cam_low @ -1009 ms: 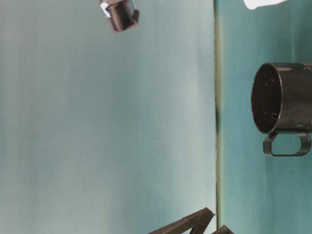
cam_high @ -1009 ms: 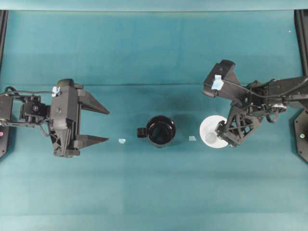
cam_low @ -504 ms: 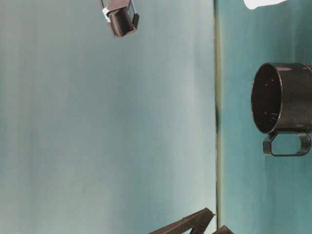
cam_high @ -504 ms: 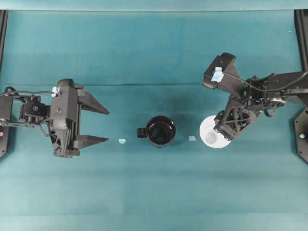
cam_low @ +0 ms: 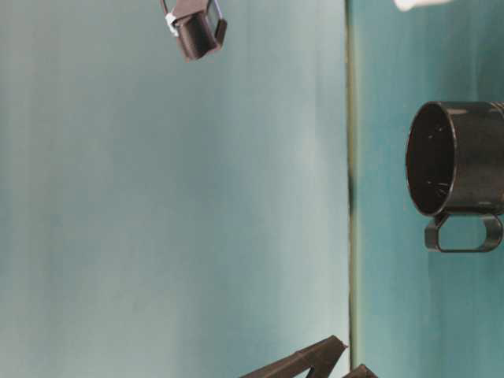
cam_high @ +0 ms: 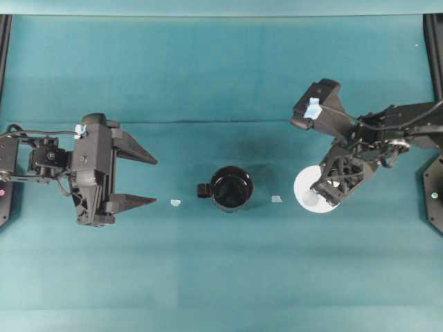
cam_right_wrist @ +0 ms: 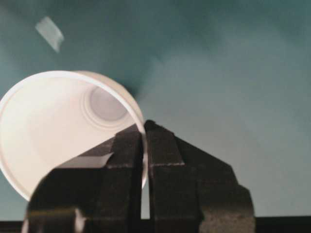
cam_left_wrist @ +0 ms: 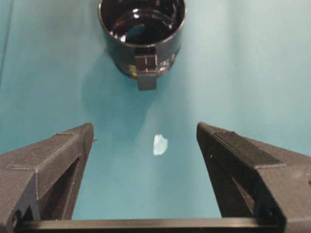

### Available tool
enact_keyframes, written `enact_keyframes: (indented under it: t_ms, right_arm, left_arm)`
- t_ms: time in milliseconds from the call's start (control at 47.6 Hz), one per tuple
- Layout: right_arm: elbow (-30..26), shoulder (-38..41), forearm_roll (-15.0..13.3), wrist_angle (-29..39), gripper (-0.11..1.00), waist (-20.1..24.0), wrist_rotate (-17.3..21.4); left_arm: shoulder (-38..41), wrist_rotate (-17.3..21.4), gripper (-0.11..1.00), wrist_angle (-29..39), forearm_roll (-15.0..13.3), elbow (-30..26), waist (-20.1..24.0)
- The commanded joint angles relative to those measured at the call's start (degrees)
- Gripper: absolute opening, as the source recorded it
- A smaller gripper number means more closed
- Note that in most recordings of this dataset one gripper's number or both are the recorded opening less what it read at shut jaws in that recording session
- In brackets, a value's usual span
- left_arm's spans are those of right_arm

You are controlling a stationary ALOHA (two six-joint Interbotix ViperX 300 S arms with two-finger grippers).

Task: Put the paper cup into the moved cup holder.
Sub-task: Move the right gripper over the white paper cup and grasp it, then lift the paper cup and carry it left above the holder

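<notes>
The white paper cup [cam_high: 309,191] stands right of centre on the teal cloth. Its rim [cam_right_wrist: 138,116] is pinched between the fingers of my right gripper [cam_right_wrist: 144,127], one finger inside the cup and one outside. The gripper [cam_high: 324,194] is shut on that wall. The glossy black cup holder [cam_high: 231,188] sits at the centre with its handle pointing left, and shows side-on in the table-level view [cam_low: 459,161] and from above in the left wrist view [cam_left_wrist: 142,34]. My left gripper [cam_high: 149,180] rests open at the far left, well apart from the holder, nothing between its fingers [cam_left_wrist: 63,160].
Two small pale tape scraps lie on the cloth, one left of the holder [cam_high: 175,203] and one between holder and cup [cam_high: 277,199]. Black frame edges run along both sides of the table [cam_high: 4,41]. The right wrist camera [cam_low: 194,27] hangs high in the table-level view.
My right gripper has closed from open onto the paper cup's rim, and the cup has shifted slightly right. The left arm and the cup holder have not moved.
</notes>
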Motion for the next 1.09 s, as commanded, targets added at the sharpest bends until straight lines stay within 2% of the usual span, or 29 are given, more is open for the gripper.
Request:
enact_keyframes:
  t_ms: [0, 147, 315, 588, 714, 862, 1072]
  right_arm:
    - [-2.55, -2.55, 0.18, 2.2, 0.03, -0.44, 0.44]
    - [-6.94, -5.71, 0.09, 7.65, 0.03, -1.58, 0.44]
    - [-13.01, -6.15, 0.09, 10.02, 0.03, -2.37, 0.44]
    - [-22.32, 1.49, 0.0, 10.63, 0.03, -0.53, 0.18]
    - [-27.07, 5.36, -0.88, 11.51, 0.03, 0.09, -0.09]
    - [-29.79, 8.26, -1.41, 11.69, 0.03, 0.35, -0.26]
    - [-30.67, 11.16, -1.41, 10.99, 0.03, 0.88, -0.26]
  left_arm:
    - [-0.44, -0.09, 0.88, -0.26, 0.18, -0.53, -0.09]
    - [-0.44, -0.09, 0.87, -0.26, 0.09, -0.53, -0.09]
    - [-0.44, -0.09, 0.87, -0.26, 0.18, -0.53, -0.18]
    - [-0.44, -0.26, 0.87, -0.26, 0.18, -0.53, -0.18]
    - [-0.44, -0.97, 0.87, -0.26, 0.18, -0.53, -0.18]
    - [-0.44, -1.14, 0.87, -0.26, 0.18, -0.62, -0.18]
    - [-0.44, -1.14, 0.87, -0.26, 0.18, -0.62, -0.18]
